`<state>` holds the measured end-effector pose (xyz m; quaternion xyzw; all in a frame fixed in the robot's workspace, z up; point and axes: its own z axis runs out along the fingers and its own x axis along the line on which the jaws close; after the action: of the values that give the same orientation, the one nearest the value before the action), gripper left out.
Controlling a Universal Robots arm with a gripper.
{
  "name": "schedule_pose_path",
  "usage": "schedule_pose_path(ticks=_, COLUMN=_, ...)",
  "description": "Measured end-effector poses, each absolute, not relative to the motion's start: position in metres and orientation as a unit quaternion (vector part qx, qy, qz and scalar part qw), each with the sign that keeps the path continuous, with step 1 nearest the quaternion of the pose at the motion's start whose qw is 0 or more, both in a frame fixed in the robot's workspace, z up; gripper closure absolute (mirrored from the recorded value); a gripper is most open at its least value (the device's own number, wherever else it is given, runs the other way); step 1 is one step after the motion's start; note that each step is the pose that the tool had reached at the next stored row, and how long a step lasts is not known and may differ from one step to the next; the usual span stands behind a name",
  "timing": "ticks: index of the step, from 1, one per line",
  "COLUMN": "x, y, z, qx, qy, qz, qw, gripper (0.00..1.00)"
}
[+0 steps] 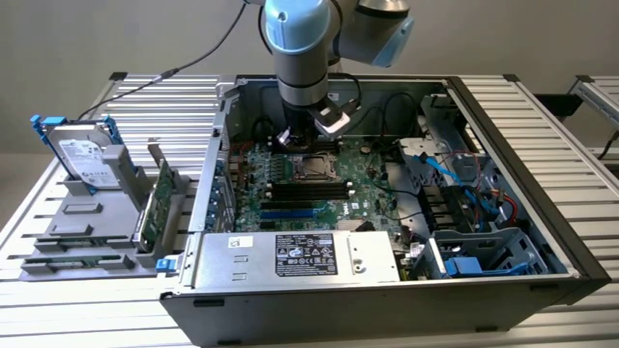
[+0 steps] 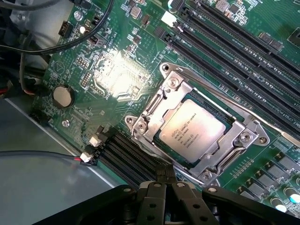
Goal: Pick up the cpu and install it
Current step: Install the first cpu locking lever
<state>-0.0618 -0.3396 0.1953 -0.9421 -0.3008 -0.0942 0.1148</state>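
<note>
- The cpu (image 2: 190,131) lies flat in its socket on the motherboard (image 1: 366,181), near the centre of the exterior view, inside the open computer case (image 1: 387,319).
- A metal retention bracket (image 2: 151,108) frames the chip; it seems to sit over the chip's edges, though whether it is latched is hard to tell.
- The gripper (image 2: 171,183) hovers just above the board near the socket, its fingers pressed together with nothing between them.
- The chip looks light, thin and stiff, and its smooth metal lid is likely slippery.
- Its underside contacts and the socket pins are probably fragile.
- The safest hold is probably on two opposite edges, kept level.
</note>
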Motion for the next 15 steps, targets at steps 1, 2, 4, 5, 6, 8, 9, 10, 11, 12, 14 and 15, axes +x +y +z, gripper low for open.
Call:
schedule_pose_path(ticks=1, x=-0.0618, y=-0.3396, z=0.1954, qx=-0.942, qy=-0.301, qz=-0.094, qw=0.115, gripper=0.89)
schedule_pose_path(ticks=2, x=-0.0618, y=-0.3396, z=0.1955, qx=-0.942, qy=-0.301, qz=-0.094, qw=0.115, gripper=0.89)
schedule_pose_path(ticks=4, x=-0.0617, y=-0.3396, z=0.1957, qx=-0.942, qy=-0.301, qz=-0.094, qw=0.115, gripper=0.89)
schedule_pose_path(ticks=5, x=-0.0615, y=-0.3396, z=0.1958, qx=-0.942, qy=-0.301, qz=-0.094, qw=0.115, gripper=0.89)
schedule_pose_path(ticks=6, x=-0.0612, y=-0.3397, z=0.1959, qx=-0.942, qy=-0.301, qz=-0.094, qw=0.115, gripper=0.89)
schedule_pose_path(ticks=8, x=-0.0601, y=-0.3397, z=0.1960, qx=-0.942, qy=-0.301, qz=-0.094, qw=0.115, gripper=0.89)
schedule_pose_path(ticks=9, x=-0.0590, y=-0.3397, z=0.1959, qx=-0.942, qy=-0.301, qz=-0.094, qw=0.115, gripper=0.89)
schedule_pose_path(ticks=10, x=-0.0580, y=-0.3396, z=0.1959, qx=-0.942, qy=-0.301, qz=-0.094, qw=0.115, gripper=0.89)
schedule_pose_path(ticks=11, x=-0.0574, y=-0.3397, z=0.1959, qx=-0.942, qy=-0.301, qz=-0.094, qw=0.115, gripper=0.89)
schedule_pose_path(ticks=12, x=-0.0570, y=-0.3397, z=0.1958, qx=-0.942, qy=-0.301, qz=-0.094, qw=0.115, gripper=0.89)
schedule_pose_path(ticks=14, x=-0.0570, y=-0.3397, z=0.1958, qx=-0.942, qy=-0.301, qz=-0.094, qw=0.115, gripper=0.89)
schedule_pose_path(ticks=15, x=-0.0569, y=-0.3397, z=0.1958, qx=-0.942, qy=-0.301, qz=-0.094, qw=0.115, gripper=0.89)
